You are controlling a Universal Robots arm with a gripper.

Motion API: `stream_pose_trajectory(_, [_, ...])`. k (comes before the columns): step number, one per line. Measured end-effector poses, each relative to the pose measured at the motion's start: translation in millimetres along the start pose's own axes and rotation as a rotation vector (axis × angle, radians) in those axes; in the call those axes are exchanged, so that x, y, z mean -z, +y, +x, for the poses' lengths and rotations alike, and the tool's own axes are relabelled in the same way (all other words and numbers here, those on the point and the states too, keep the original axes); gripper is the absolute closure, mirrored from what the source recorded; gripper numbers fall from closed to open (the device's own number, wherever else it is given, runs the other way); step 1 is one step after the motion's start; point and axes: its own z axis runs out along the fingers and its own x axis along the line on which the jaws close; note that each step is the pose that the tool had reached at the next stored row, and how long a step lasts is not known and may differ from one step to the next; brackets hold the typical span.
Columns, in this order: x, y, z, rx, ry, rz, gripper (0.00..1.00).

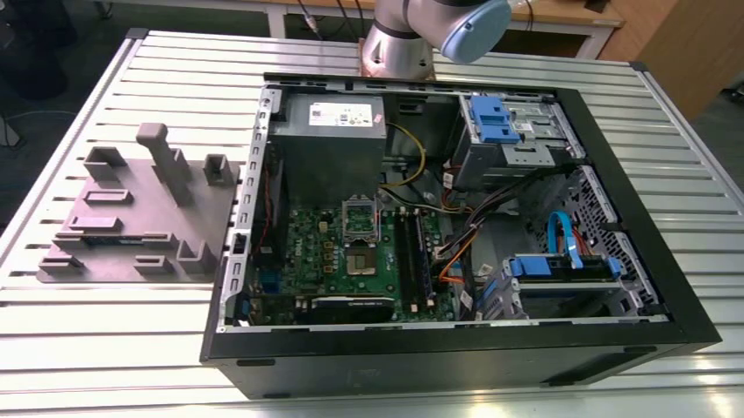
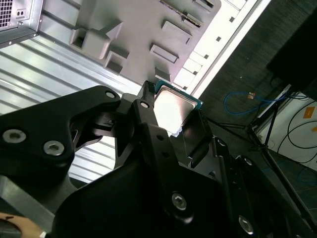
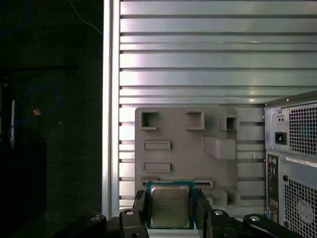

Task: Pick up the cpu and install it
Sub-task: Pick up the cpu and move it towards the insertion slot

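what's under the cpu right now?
The cpu sits clamped in the end effector, above the grey fixture plate on the slatted table. Slots and blocks show around it; the patch of plate directly beneath is covered by the chip.

Pale satin metal on the cpu (image 3: pixel 170 204) top (thin green rim), between matt black fingers of the gripper (image 3: pixel 170 210); beyond the gripper, matt grey plastic fixture plate (image 3: pixel 181 148) on ribbed, shiny bare-metal table (image 3: pixel 198 49).

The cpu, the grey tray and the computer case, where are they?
cpu (image 3: pixel 170 207), first wrist view, middle of its silvery top.
grey tray (image 3: pixel 183 153), first wrist view, bare flat part.
computer case (image 1: pixel 465 361), exterior view, black side wall.
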Motion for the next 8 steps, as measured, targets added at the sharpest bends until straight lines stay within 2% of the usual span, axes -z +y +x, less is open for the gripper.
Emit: stream_pose_trajectory(8, [0.6, 0.1, -0.7, 0.0, 0.0001, 0.0002, 0.53])
